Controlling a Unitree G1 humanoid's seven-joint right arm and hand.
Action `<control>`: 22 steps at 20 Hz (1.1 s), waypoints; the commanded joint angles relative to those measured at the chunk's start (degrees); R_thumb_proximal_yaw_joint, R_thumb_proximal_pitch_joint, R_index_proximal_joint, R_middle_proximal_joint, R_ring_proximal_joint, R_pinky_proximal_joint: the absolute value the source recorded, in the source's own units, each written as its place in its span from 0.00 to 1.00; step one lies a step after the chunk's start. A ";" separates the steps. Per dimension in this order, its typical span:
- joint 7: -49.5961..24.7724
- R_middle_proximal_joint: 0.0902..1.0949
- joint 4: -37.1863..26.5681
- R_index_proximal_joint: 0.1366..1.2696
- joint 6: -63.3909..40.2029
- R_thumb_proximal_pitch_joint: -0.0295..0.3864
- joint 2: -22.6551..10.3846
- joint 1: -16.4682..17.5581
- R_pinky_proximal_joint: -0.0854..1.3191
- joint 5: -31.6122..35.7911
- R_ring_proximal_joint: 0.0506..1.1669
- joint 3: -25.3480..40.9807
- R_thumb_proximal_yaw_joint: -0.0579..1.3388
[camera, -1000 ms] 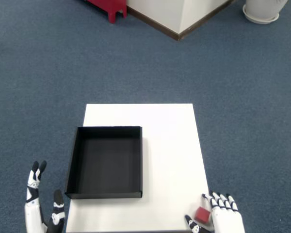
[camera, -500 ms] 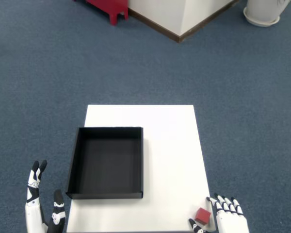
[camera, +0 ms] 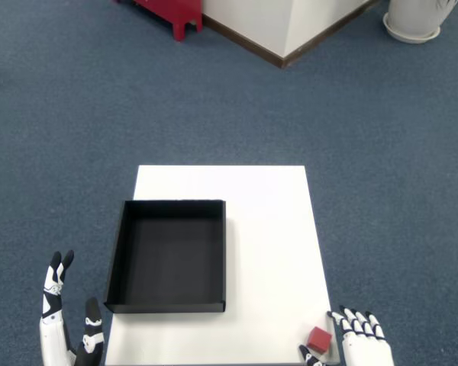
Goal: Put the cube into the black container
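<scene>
Slightly farther right than a second ago: right hand (camera: 364,347), with the cube (camera: 318,338) unmoved. Cupped around cube, thumb below; grip unconfirmed. Box (camera: 168,255) empty, well left; lift not begun.

Our one view, from the head, looking down

We look steeply down on the white table (camera: 267,229) from its near edge, facing the far carpet (camera: 99,107); both hands enter at the bottom corners.

Red cube (camera: 318,338) sits between right hand (camera: 359,345) thumb and fingers
</scene>
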 commanded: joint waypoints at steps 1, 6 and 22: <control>5.25 0.10 1.03 0.27 3.33 0.10 -2.23 2.60 0.06 -0.08 0.14 0.50 0.47; 5.27 0.11 0.94 0.30 3.38 0.12 -2.30 2.86 0.07 -0.53 0.15 0.90 0.49; 7.80 0.14 0.88 0.36 4.02 0.12 -2.89 5.11 0.09 -0.73 0.18 1.14 0.50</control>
